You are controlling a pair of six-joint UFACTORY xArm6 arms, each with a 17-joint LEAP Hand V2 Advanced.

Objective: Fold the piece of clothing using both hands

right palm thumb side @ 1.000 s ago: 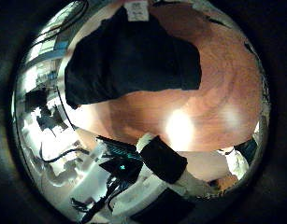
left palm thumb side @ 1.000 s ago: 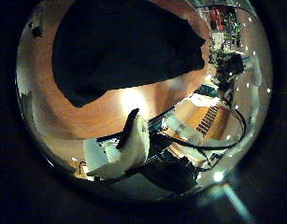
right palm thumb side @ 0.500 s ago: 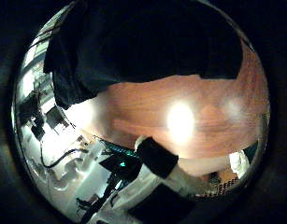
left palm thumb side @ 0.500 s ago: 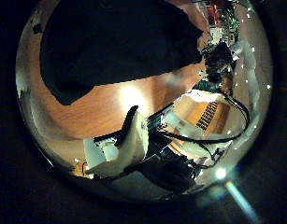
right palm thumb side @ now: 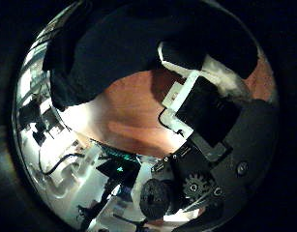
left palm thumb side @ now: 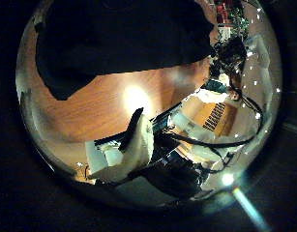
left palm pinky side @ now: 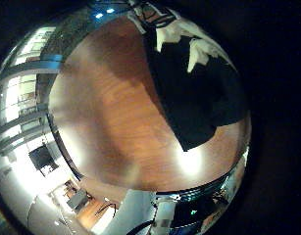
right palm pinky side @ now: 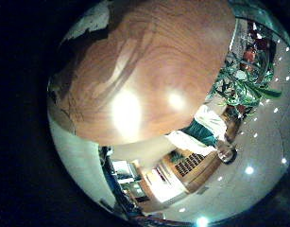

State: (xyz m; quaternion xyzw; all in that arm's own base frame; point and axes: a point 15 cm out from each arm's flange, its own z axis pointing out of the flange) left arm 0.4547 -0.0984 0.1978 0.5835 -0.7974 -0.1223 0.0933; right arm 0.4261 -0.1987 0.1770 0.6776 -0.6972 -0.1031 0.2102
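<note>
Since the shirt filled more view than before, right fingers had curled toward it, not yet pinching; left's unclear.

Wooden table, bright ceiling lights

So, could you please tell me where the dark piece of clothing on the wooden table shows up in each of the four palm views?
Left little finger side palm view: the dark piece of clothing lies on the wooden table.
Left thumb side palm view: it fills much of the picture.
Right little finger side palm view: mostly bare table; the clothing cannot be made out.
Right thumb side palm view: it lies behind a hand.
Shared landmark: the table.
</note>
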